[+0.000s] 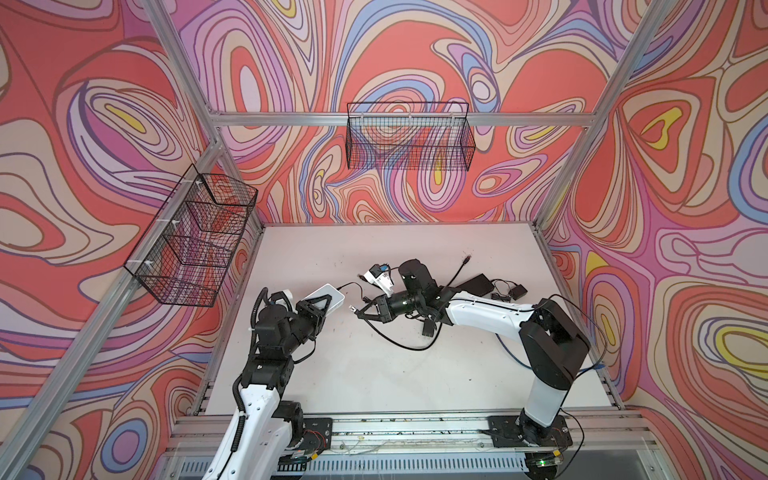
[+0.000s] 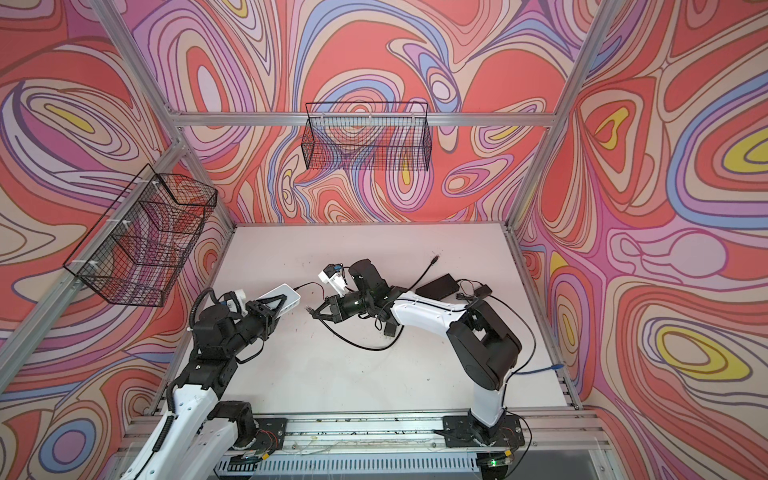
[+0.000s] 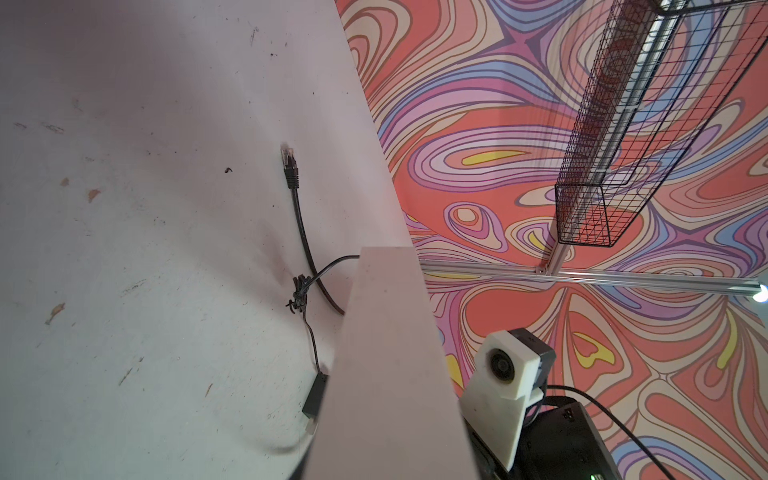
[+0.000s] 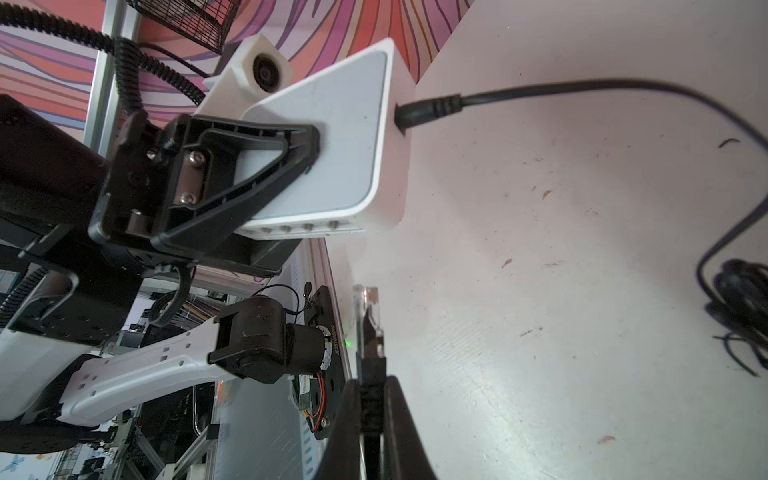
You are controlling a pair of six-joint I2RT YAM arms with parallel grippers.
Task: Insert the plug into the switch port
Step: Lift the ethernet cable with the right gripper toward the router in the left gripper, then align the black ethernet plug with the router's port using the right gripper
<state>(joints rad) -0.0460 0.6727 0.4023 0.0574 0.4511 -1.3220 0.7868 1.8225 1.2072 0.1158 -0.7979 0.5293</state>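
Right hand [image 4: 371, 386] pinches plug [image 4: 368, 307]; open gap before switch [image 4: 345, 145] edge.

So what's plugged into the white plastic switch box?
A black round power plug sits in one end of the white switch box. The clear network plug in the right gripper is outside it. The port openings face the network plug, partly behind the left gripper.
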